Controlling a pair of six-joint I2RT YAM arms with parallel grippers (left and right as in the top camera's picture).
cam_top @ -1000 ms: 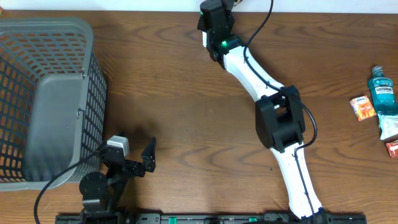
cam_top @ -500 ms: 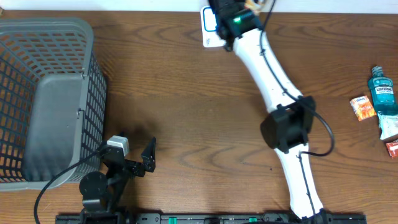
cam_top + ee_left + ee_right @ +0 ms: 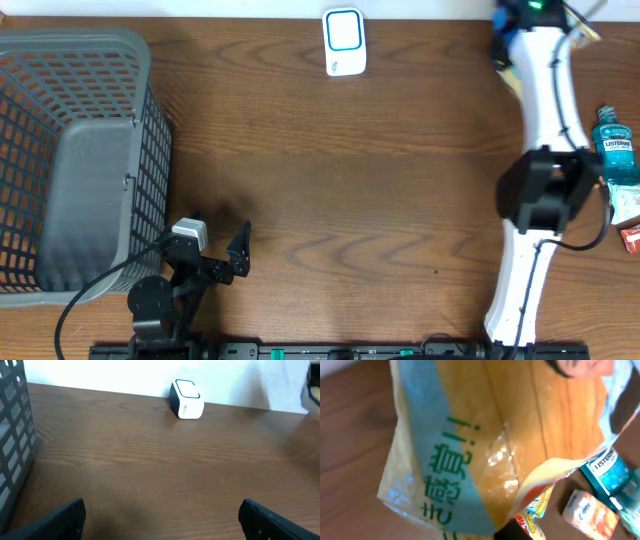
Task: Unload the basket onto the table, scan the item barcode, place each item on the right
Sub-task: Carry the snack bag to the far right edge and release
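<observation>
The item is a yellow-orange snack bag (image 3: 470, 445) with a pale blue band and green characters. It fills the right wrist view, and my right gripper (image 3: 522, 531) is shut on its lower edge, with one dark finger showing. Overhead, that gripper (image 3: 508, 32) hangs at the table's far right back, a scrap of the bag (image 3: 503, 55) peeking from under the arm. The white and blue scanner (image 3: 343, 42) stands at the back centre, also in the left wrist view as the scanner (image 3: 186, 399). My left gripper (image 3: 215, 262) rests open at the front left, nothing between its fingers (image 3: 65, 520).
A grey mesh basket (image 3: 70, 150) fills the left side. At the right edge lie a teal Listerine bottle (image 3: 613, 150), a small orange packet (image 3: 582, 172) and another packet (image 3: 630, 238). The bottle (image 3: 610, 472) and the orange packet (image 3: 587, 512) sit below the held bag.
My right arm has swung from over the scanner at the back centre to the far right, carrying the bag. The scanner now shows uncovered. The left arm has not moved.
</observation>
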